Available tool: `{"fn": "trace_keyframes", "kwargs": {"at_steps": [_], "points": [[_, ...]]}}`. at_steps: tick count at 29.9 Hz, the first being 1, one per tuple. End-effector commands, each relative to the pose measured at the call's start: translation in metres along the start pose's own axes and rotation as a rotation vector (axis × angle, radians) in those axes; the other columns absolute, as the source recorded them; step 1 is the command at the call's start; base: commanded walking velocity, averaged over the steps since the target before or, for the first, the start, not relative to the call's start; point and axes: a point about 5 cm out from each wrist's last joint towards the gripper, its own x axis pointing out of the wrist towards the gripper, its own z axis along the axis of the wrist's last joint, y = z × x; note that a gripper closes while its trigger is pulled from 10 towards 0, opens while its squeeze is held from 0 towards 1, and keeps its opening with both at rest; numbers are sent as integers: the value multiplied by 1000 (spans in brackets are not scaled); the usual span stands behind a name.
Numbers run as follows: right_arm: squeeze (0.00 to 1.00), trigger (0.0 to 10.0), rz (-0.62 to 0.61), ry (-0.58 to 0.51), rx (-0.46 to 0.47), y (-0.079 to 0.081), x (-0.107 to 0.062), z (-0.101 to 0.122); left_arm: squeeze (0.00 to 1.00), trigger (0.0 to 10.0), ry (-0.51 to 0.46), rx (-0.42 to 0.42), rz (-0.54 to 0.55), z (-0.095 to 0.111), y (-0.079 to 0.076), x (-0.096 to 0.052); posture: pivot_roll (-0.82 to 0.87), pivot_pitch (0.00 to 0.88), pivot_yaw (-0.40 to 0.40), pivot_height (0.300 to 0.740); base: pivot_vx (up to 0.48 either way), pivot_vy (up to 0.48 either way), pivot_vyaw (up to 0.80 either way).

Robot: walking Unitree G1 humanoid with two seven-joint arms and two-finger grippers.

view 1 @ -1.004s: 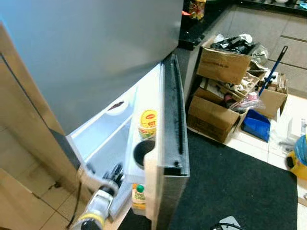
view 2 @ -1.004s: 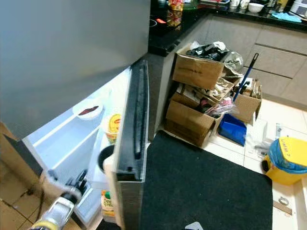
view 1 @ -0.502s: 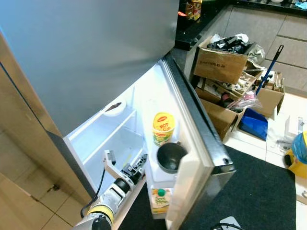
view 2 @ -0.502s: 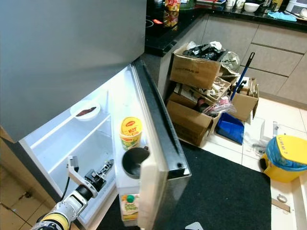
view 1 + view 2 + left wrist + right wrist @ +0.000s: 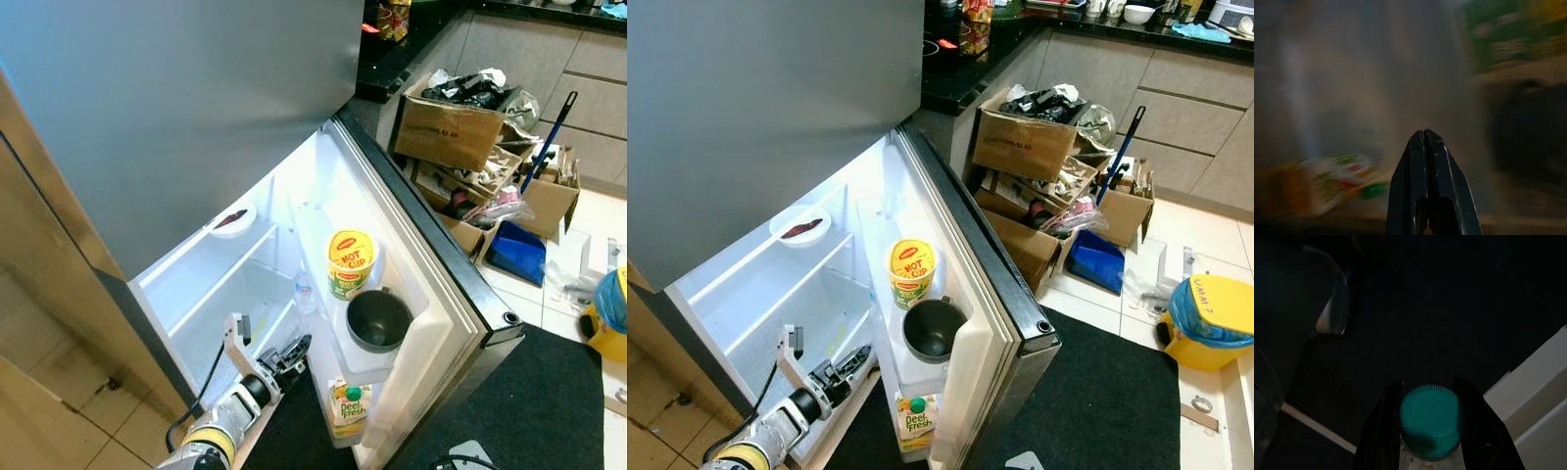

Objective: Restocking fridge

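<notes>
Since the earlier frames, the grey fridge door (image 5: 460,294) has swung further open, now exposing its full inner face, and the left arm has followed it toward the door side.

Left end effector (image 5: 854,360): low at the front edge of the open compartment, just beside the door's bottom shelf. In the left wrist view its two black fingers (image 5: 1426,161) are pressed together at the tips, clenched on nothing.

Right end effector (image 5: 1432,431): fingers closed either side of a clear bottle with a teal ribbed cap (image 5: 1432,420). The bottle's long axis runs along the fingers, cap end toward the camera. Below it lie a dark mat and pale floor; the frame is very dark.

Door shelves: a yellow-lidded instant noodle cup (image 5: 351,262) stands upright, just beside a dark round pot (image 5: 378,320), mouth up. On the lowest shelf, an orange and green juice carton with a green cap (image 5: 347,409) stands upright, and a small clear water bottle stands upright near the door hinge side.

Compartment: a white dish holding something dark red (image 5: 233,218) sits on the upper white shelf (image 5: 201,277).

Surroundings: open brown cardboard boxes of clutter (image 5: 460,122), a blue dustpan (image 5: 521,254).
</notes>
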Motion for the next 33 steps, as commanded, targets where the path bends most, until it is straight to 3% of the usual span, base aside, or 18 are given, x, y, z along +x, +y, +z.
{"fn": "trace_keyframes", "kwargs": {"at_steps": [1, 7, 11, 12, 15, 20, 26, 33], "points": [[0, 10000, -7, -32, 28, 0, 0, 1, 0, 10000, -20, 16, 134, 4, 17, -14, -70, 0, -35, 740, 0, 0, 0], [0, 10000, 45, -145, 49, 3, -1, 11, 0, 10000, -44, 13, 423, -3, 51, -51, -70, 0, -36, 740, 0, 0, 0], [0, 10000, 48, -152, 50, 3, -1, 12, 0, 10000, -36, 14, 445, -6, 54, -55, -70, 0, -36, 740, 0, 0, 0], [0, 10000, 26, -237, 55, -22, -4, 37, 0, 10000, -14, 4, 494, -15, 60, -64, -71, 0, -38, 740, 0, 0, 0], [0, 10000, -5, -250, 47, -35, -7, 45, 0, 10000, 5, -5, 526, -22, 63, -70, -70, 0, -40, 740, 0, 0, 0], [0, 10000, 9, -283, 124, -37, -8, 41, 0, 10000, 57, -7, 604, -38, 69, -82, -75, 0, -35, 740, 0, 0, 0], [0, 10000, 87, -334, 146, -42, -11, 47, 0, 10000, 87, -8, 639, -46, 73, -92, -75, 0, -33, 740, 0, 0, 0], [0, 10000, 60, -275, 156, -50, -12, 35, 0, 10000, 127, -6, 709, -54, 78, -103, -76, 0, -35, 740, 0, 0, 0]]}}
